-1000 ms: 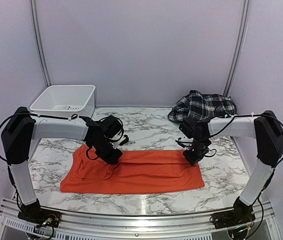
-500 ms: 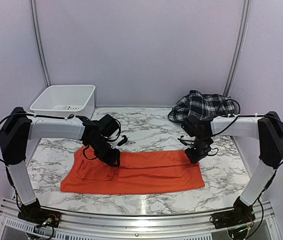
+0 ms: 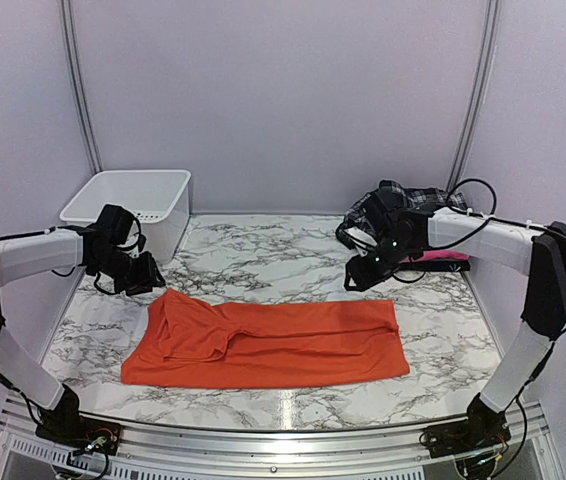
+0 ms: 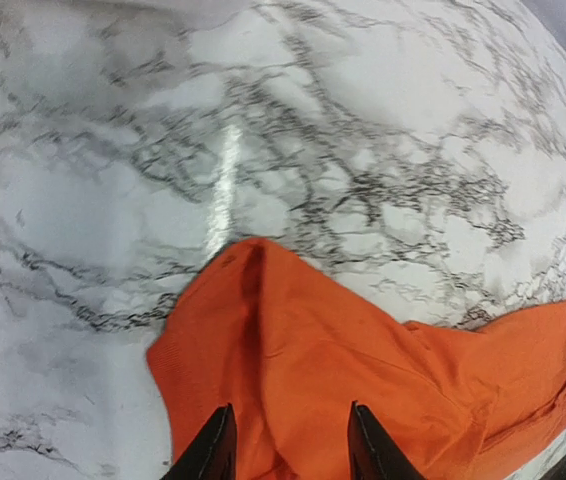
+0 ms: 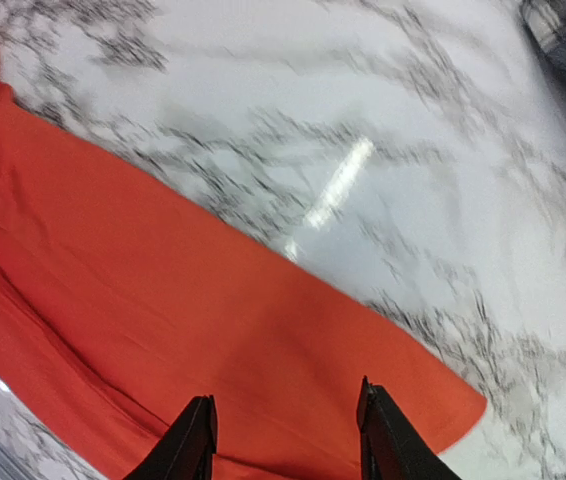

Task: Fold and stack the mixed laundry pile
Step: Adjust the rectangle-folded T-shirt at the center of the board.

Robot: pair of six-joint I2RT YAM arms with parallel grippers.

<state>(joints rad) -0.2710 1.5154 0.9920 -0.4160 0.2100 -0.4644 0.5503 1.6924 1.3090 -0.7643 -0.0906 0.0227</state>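
Observation:
The orange t-shirt lies flat on the marble table, folded into a long band with a sleeve tucked at its left end. My left gripper hovers just off the shirt's far left corner, near the bin. In the left wrist view it is open above the orange t-shirt, holding nothing. My right gripper hangs above the table behind the shirt's far right corner. It is open over the orange cloth. The plaid shirt lies crumpled at the back right, partly behind the right arm.
A white plastic bin stands at the back left, close to my left forearm. A folded pink garment shows beneath the right arm. Bare marble lies behind the orange shirt. The plaid shirt's edge shows at the right wrist view's top corner.
Both grippers have opened and let go of the orange shirt. The left arm has swung back left toward the bin; the right has pulled back toward the plaid shirt.

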